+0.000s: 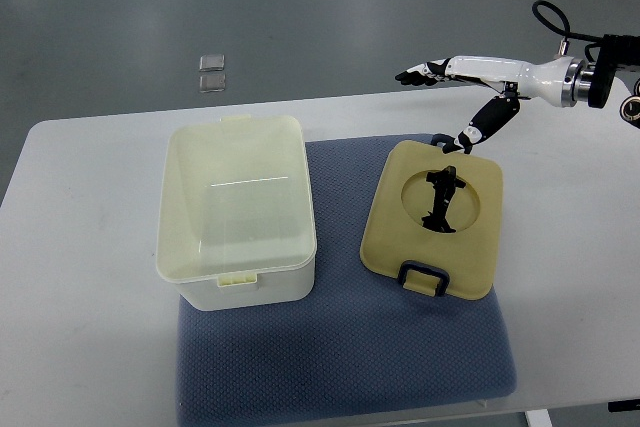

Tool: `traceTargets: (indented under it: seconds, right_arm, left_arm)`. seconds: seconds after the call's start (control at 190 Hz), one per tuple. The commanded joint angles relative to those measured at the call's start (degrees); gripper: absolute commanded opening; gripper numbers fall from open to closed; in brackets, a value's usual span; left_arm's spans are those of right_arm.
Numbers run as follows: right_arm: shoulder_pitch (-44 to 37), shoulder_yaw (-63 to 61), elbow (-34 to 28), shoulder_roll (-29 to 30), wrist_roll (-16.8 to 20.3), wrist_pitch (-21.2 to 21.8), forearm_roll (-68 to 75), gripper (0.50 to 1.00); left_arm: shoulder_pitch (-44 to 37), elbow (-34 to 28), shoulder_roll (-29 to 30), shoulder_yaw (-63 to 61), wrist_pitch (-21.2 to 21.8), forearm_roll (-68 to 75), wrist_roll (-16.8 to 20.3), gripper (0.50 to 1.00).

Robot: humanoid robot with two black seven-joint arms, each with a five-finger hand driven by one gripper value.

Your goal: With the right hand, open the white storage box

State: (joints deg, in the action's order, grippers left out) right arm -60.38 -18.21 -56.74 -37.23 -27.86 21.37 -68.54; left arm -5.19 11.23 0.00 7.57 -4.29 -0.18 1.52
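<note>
White plastic makes up the storage box (pixel 238 209), which stands open on the left part of a dark blue mat (pixel 340 357) spread over a white table (pixel 560 237). Its inside looks bare, and a small latch tab shows on the near rim and another on the far rim. Just to the right of the box, apart from it, the lid (pixel 475 247) lies flat on the same mat. It is a pale yellowish cream, with a round recess in the middle that holds a black handle piece (pixel 440 199), and a dark clip (pixel 424 278) sits at its near edge.

Above the far right corner of the lid hovers the right hand (pixel 470 87), its white arm coming in from the right edge with a black cable looping behind the wrist. The hand holds nothing: its black-tipped fingers (pixel 420 74) stretch out straight toward the left, lying close beside each other, while the thumb (pixel 485 122) hangs down on its own toward the lid's far edge, its tip very near that edge; whether it touches cannot be told from this view.

Beyond the table, on the grey floor, 2 small clear square pieces (pixel 211 72) lie side by side.
</note>
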Motion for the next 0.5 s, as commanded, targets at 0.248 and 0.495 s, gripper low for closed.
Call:
traceTargets:
  seconds: [0.248, 0.495]
  right_arm:
    - [0.35, -12.29, 2.25, 2.52, 0.79, -1.16, 14.67, 0.924]
    - [4.39, -21.16, 4.27, 8.84, 0.87, -7.66, 50.77, 0.924]
  left_arm:
    - [0.00, 0.10, 0.00, -0.01, -0.02, 0.00, -0.03, 1.000]
    - [0.00, 0.10, 0.00, -0.01, -0.02, 0.00, -0.03, 1.000]
